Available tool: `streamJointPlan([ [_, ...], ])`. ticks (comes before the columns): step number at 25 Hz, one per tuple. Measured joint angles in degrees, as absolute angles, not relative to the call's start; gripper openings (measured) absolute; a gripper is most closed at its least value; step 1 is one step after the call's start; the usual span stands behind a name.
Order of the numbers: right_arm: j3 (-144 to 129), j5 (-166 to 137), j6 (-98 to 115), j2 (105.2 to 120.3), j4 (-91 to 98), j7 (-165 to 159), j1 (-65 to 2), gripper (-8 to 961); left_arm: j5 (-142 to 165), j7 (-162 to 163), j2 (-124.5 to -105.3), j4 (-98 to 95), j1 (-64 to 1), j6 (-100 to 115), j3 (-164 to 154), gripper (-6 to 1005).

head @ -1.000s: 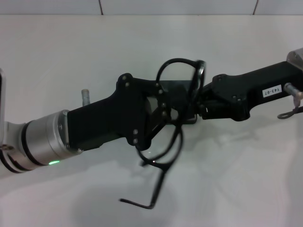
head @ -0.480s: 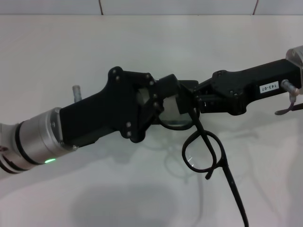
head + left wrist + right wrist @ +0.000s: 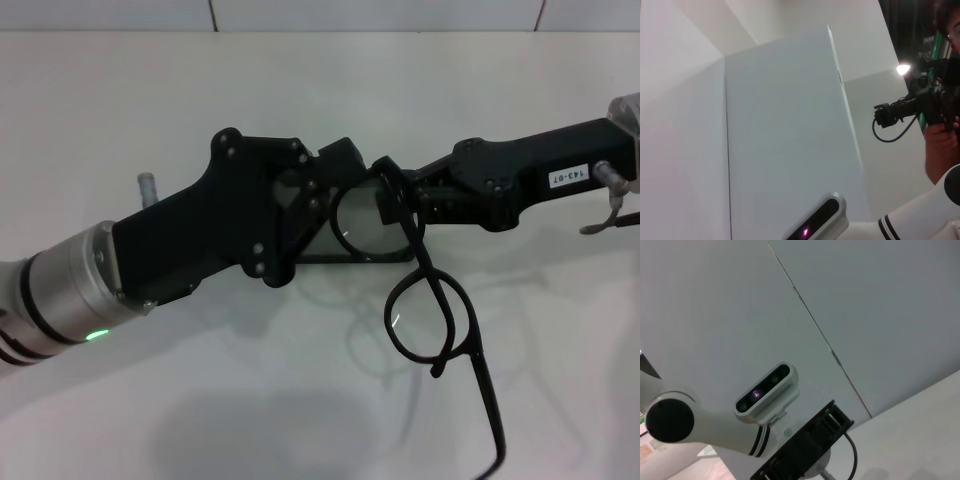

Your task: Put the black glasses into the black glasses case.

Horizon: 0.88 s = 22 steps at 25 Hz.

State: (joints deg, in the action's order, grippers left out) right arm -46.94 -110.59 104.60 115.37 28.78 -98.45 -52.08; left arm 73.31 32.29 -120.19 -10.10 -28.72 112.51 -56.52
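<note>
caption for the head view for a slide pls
Both grippers, left gripper and right gripper, meet above the white table, the black glasses dangling between them.

Black glasses point(image 3: 432, 300): thin black frame, clear lenses, sitting between the left gripper point(image 3: 345, 200) and right gripper point(image 3: 405, 205), both matt black; the left one's wrist ring is silver with a green light, the right one carries a white label with black print. Black glasses case point(image 3: 350, 255) beneath the grippers: black. Worktop point(image 3: 150, 90): plain white, unpatterned.
</note>
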Motion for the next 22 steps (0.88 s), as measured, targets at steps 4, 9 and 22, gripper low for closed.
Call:
streamJointPlan([
  [4, -46.8, -109.1, 103.9, 114.9, 28.8, -98.6, -51.9, 28, 73.3, 33.9, -120.03, -10.2, -28.7, 113.5, -56.6, 19],
  [9, -45.4, -106.0, 101.8, 113.72, 28.6, -99.3, -51.7, 29, 74.0, 38.1, -119.46, -11.3, -28.5, 115.9, -56.9, 19],
  [22, -38.2, -94.4, 98.4, 113.01, 28.4, -99.7, -51.1, 29, 74.4, 40.1, -118.81, -12.5, -25.2, 114.8, -56.2, 19],
])
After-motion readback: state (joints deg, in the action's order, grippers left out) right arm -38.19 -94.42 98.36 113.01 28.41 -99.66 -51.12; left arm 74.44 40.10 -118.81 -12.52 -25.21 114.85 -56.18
